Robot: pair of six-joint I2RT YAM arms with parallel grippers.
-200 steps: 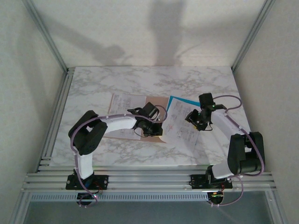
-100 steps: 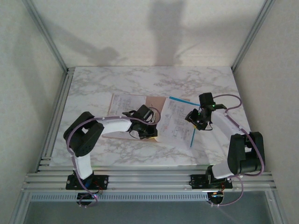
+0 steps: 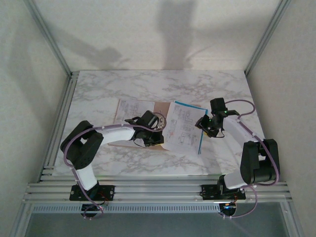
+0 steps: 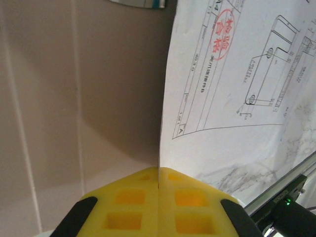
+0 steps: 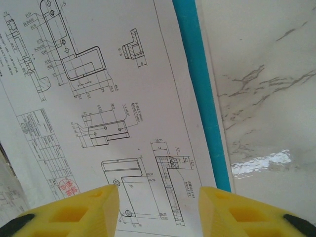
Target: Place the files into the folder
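L gripper (image 4: 158, 174): pads closed, pinching blue-edged file (image 5: 148, 74) edge over folder (image 4: 98, 89) | R gripper (image 5: 158, 195): jaws apart over same file, holding 0 | table (image 5: 261, 74): marble

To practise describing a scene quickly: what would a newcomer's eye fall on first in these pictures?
Probably the white drawing sheet with its bright blue edge, mid-table at the right edge of the tan folder. The left gripper is shut on the sheet's edge, while the right gripper stands open over it.
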